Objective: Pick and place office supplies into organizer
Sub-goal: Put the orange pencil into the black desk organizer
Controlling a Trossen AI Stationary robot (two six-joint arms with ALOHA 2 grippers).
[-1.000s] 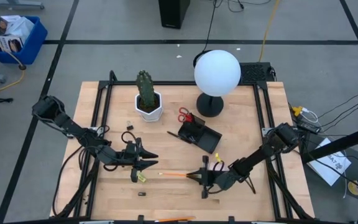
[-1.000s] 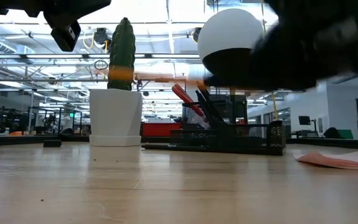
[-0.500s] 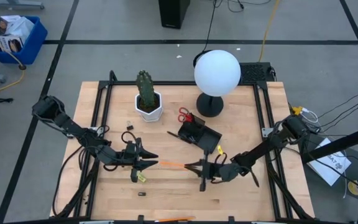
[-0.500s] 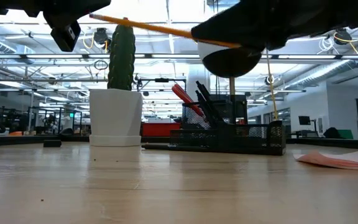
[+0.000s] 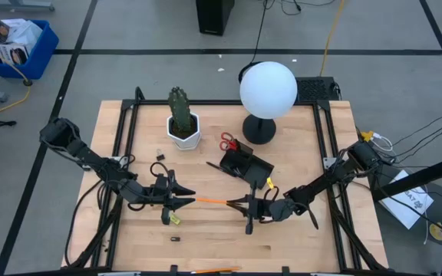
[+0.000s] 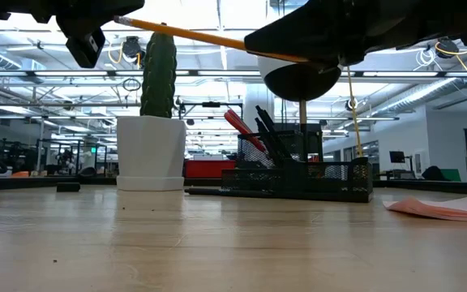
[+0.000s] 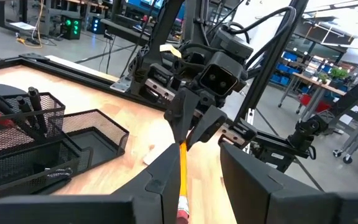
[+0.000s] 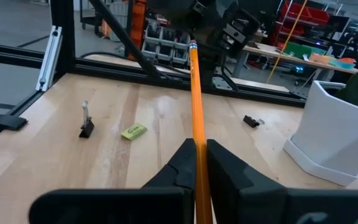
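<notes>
An orange pencil (image 5: 212, 202) hangs level above the wooden surface (image 5: 213, 238), clamped in the right claw (image 5: 245, 208); its free end reaches between the left claw's (image 5: 181, 198) parted fingers.

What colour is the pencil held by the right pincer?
Orange; the pencil shows best in the right wrist view, clamped in the right pincer.

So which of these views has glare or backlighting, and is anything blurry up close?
Low view: bright ceiling lights behind leave the right gripper a dark silhouette. Right wrist view: the long orange wooden pencil blurs near the lens. High view: evenly lit.
</notes>
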